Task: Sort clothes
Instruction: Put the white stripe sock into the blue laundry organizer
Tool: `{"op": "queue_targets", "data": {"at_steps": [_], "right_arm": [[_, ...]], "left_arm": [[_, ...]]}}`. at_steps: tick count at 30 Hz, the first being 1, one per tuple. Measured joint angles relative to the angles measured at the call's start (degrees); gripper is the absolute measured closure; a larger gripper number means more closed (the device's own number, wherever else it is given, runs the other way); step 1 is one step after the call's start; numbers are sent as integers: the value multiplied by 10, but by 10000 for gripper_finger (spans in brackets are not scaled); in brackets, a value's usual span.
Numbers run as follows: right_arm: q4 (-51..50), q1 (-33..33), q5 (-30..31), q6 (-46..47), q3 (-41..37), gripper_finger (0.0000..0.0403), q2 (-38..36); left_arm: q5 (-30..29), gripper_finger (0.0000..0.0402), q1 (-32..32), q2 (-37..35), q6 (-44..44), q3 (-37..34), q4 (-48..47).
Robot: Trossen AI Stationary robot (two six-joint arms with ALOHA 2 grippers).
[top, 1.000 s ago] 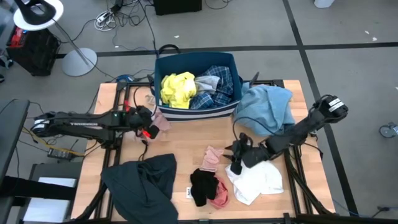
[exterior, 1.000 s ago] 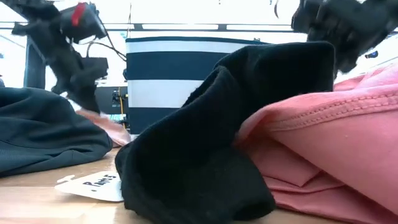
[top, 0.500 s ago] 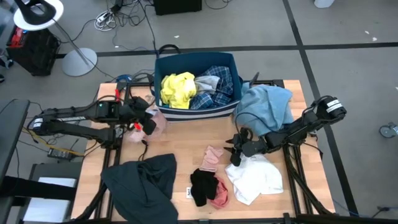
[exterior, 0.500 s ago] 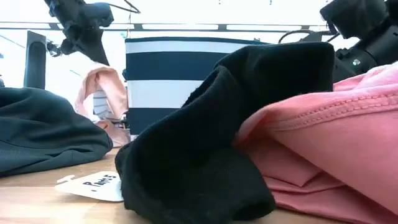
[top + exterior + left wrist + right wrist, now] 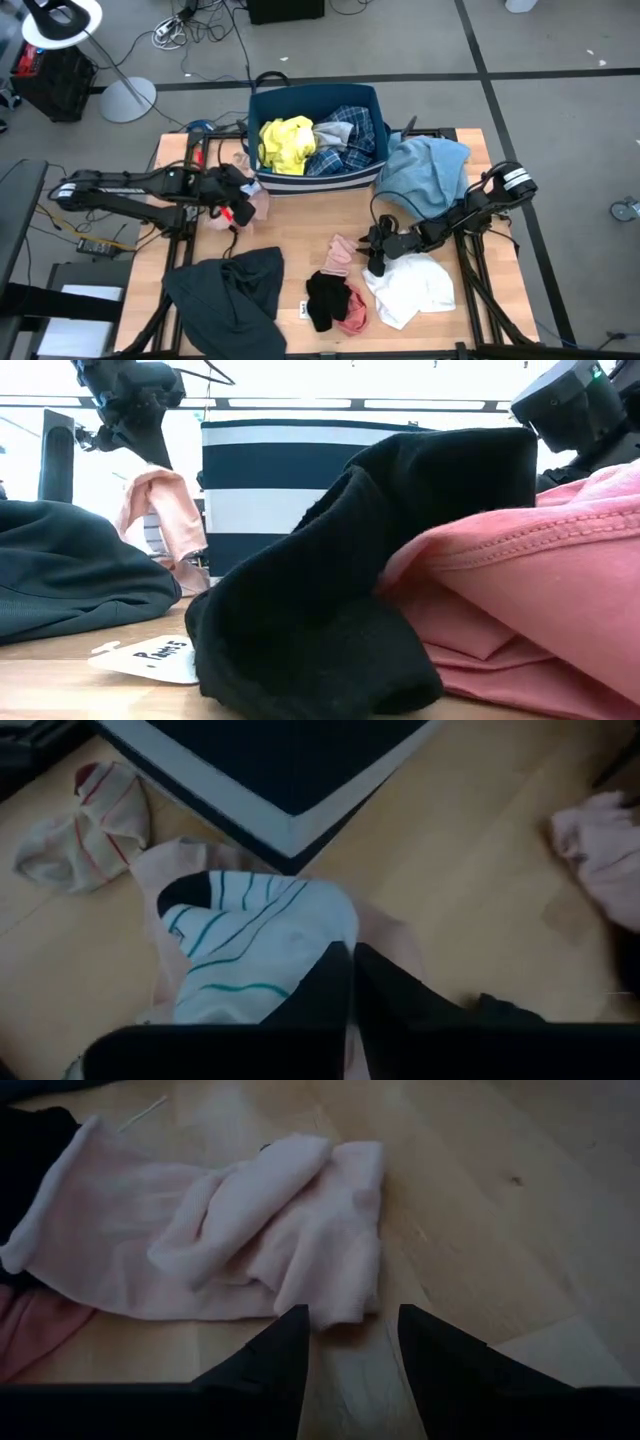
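Two grippers: left gripper [image 5: 238, 203], left of centre, fingers clenched on a peach garment [image 5: 160, 510]; right gripper [image 5: 372, 248], right of centre, fingers spread before a pale pink garment [image 5: 230, 1230].

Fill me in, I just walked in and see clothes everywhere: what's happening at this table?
A two-armed robot is sorting laundry. The left hand is shut on a pale pink garment, holding it up off the table beside the striped navy bin, which already holds yellow and plaid clothes. The right hand is open and low over the table, at the edge of a small pink piece. A dark green garment, a white one and a light blue one lie around the table.
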Motion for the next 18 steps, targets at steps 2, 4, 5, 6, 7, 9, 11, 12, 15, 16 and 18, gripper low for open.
{"op": "queue_targets", "data": {"at_steps": [2,4,5,6,7,9,11,12,15,16,18], "right_arm": [[1,0,0,0,0,246,0],[0,0,0,-1,0,248,-1],[0,0,0,-1,0,248,-1],[1,0,0,-1,0,249,-2],[1,-1,0,-1,0,249,-2],[0,-1,0,-2,0,250,-2],[0,-1,0,-3,0,250,-2],[0,-1,0,-3,0,250,-2],[0,-1,0,-3,0,251,-2],[0,-1,0,-3,0,251,-2],[0,-1,0,-4,0,252,-2]], "left_arm": [[-8,369,0,12,2,0,1],[-17,362,0,22,3,0,0],[-17,360,0,26,6,0,0],[-17,359,0,30,12,0,1],[-16,359,0,33,18,0,1],[-16,358,0,39,19,0,1],[-16,358,0,42,19,0,1],[-16,358,0,42,19,0,1],[-16,362,0,41,15,0,4],[-16,362,0,41,8,0,4],[-10,362,0,41,-7,0,4]]}}
